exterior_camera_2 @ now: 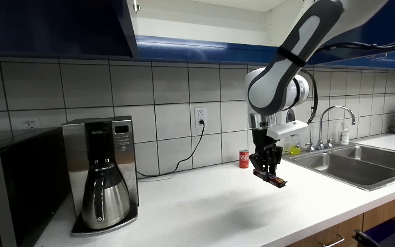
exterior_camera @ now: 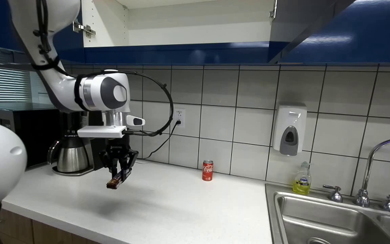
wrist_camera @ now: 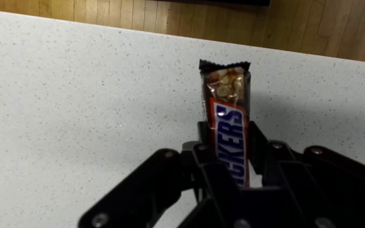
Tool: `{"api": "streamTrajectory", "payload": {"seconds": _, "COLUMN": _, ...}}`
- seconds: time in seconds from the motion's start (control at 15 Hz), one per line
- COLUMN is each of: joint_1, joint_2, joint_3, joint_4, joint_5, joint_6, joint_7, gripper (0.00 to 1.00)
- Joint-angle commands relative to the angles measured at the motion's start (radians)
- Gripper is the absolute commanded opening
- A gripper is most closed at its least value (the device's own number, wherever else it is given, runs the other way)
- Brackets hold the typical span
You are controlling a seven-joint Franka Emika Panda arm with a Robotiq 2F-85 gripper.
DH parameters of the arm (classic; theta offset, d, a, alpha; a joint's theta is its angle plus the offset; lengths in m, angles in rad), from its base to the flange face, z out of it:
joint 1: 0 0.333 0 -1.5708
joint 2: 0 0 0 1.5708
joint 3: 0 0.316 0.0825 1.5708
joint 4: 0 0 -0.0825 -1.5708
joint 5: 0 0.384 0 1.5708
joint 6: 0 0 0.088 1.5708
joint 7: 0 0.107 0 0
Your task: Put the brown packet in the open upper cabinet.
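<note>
From where I stand, left to right: a steel carafe (exterior_camera: 73, 156) stands toward the back of the white surface (exterior_camera: 188, 213). Next, the pincer (exterior_camera: 120, 173) is clamped on the brown packet (wrist_camera: 228, 123), its fingers (wrist_camera: 256, 148) against the two long sides. The packet is held above the surface, well below cabinet level. Higher and to the right is the open upper cabinet (exterior_camera: 198, 27); beneath it stands the red can (exterior_camera: 207, 170). The sink (exterior_camera: 271, 206) lies farthest right.

Step in hand, as I judge it: carry the packet up to the cabinet. Lift with the pincer drawn outward, so that nothing strikes the blue lower edge (exterior_camera: 178, 54). Enter midway between the left inner side (exterior_camera: 105, 25) and the right-hand door (exterior_camera: 296, 23); a protruding packet end could catch on either. Advance well past the edge, lower the packet until supported, then release. Avoid jerks: the packet looks smooth and may slip.

Not visible: in the wrist view, the packet's lower end passes behind the fingers, and the cabinet does not appear. In both exterior views the cabinet's top is cut off and its floor is concealed by the blue lower edge. Grip force cannot be told.
</note>
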Motion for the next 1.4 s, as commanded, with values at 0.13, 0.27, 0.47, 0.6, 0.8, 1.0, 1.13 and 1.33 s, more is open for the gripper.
{"api": "streamTrajectory", "payload": {"seconds": 0.13, "joint_1": -0.036, "joint_2": -0.288, "joint_3": 0.007, "joint_4": -0.080, "joint_5": 0.007, "joint_6": -0.111, "joint_7": -0.018, "gripper": 0.08}}
{"api": "streamTrajectory", "payload": {"seconds": 0.27, "joint_1": -0.039, "joint_2": -0.383, "joint_3": 0.006, "joint_4": -0.070, "joint_5": 0.011, "joint_6": -0.173, "joint_7": -0.023, "gripper": 0.08}}
{"api": "streamTrajectory", "payload": {"seconds": 0.47, "joint_1": -0.041, "joint_2": -0.528, "joint_3": 0.009, "joint_4": -0.035, "joint_5": 0.010, "joint_6": -0.274, "joint_7": -0.022, "gripper": 0.08}}
{"api": "streamTrajectory", "payload": {"seconds": 0.6, "joint_1": -0.039, "joint_2": -0.598, "joint_3": 0.008, "joint_4": 0.003, "joint_5": 0.014, "joint_6": -0.339, "joint_7": -0.025, "gripper": 0.08}}
{"api": "streamTrajectory", "payload": {"seconds": 0.8, "joint_1": -0.042, "joint_2": -0.657, "joint_3": 0.006, "joint_4": 0.090, "joint_5": 0.015, "joint_6": -0.410, "joint_7": -0.024, "gripper": 0.08}}
{"api": "streamTrajectory", "payload": {"seconds": 1.0, "joint_1": -0.047, "joint_2": -0.670, "joint_3": 0.005, "joint_4": 0.209, "joint_5": 0.018, "joint_6": -0.461, "joint_7": -0.017, "gripper": 0.08}}
{"api": "streamTrajectory", "payload": {"seconds": 1.13, "joint_1": -0.051, "joint_2": -0.655, "joint_3": 0.004, "joint_4": 0.300, "joint_5": 0.018, "joint_6": -0.495, "joint_7": -0.018, "gripper": 0.08}}
{"api": "streamTrajectory", "payload": {"seconds": 1.33, "joint_1": -0.057, "joint_2": -0.616, "joint_3": 0.006, "joint_4": 0.439, "joint_5": 0.020, "joint_6": -0.535, "joint_7": -0.015, "gripper": 0.08}}
